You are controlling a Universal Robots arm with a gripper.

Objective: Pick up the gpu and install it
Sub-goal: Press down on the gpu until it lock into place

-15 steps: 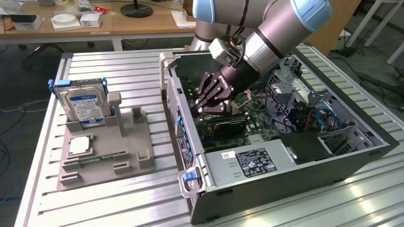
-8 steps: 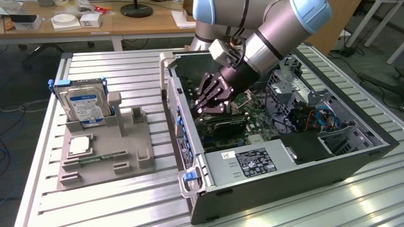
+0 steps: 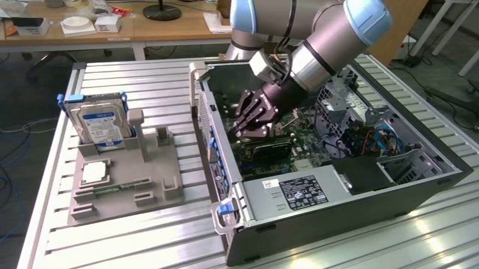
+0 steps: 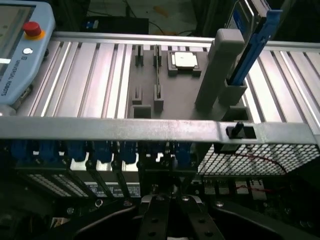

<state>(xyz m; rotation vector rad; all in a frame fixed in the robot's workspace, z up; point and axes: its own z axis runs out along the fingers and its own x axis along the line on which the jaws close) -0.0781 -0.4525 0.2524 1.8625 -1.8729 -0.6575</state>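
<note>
Arm reaches down into the open computer case [image 3: 419,185]. The gripper [image 3: 250,130] is low over the motherboard [image 3: 299,143], fingers drawn fully together; whether they pinch anything cannot be told. The gpu [image 3: 271,149] — a dark card — lies low inside the case just under the fingertips, apparently at its slot; seated or not, unclear.

Risks, as judgement: a card slightly off the slot could jam or bend under downward push; the fingers sit close to the case wall [image 3: 213,120] and board parts — a sideways drift could scrape them.

On the counter [image 3: 150,235], a grey holder tray [image 3: 150,185] carries the hard drive [image 3: 101,126], upright, with a blue-white label too small to read. The wrist view shows a teach pendant [image 4: 22,55] marked "UNIVERSAL ROBOTS", red button on top. The power supply sticker [image 3: 295,190] is unreadable.
</note>
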